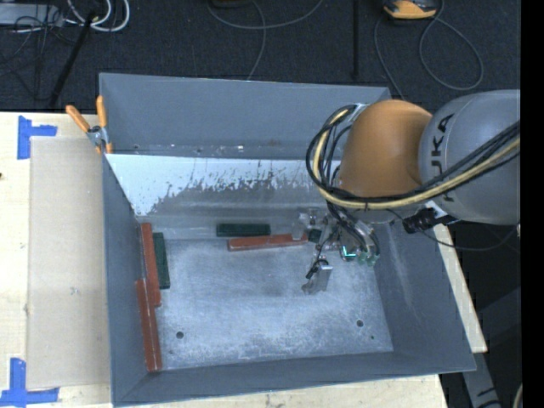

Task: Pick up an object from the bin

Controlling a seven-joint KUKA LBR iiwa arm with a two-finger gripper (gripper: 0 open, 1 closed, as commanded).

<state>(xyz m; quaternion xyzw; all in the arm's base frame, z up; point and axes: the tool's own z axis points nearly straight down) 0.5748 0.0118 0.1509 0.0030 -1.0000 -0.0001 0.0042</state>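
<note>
My gripper (317, 277) hangs low over the right middle of the bin floor, its fingertips close above the bare metal and nothing visible between them. A thin reddish-brown stick (265, 242) lies flat just left of and behind the gripper, its right end close to the wrist. Behind that stick rests a small dark green block (242, 229).
Along the bin's left wall lie long reddish-brown sticks (150, 296) and a dark green bar (160, 262). The arm with its orange cover and cables comes in over the bin's right wall.
</note>
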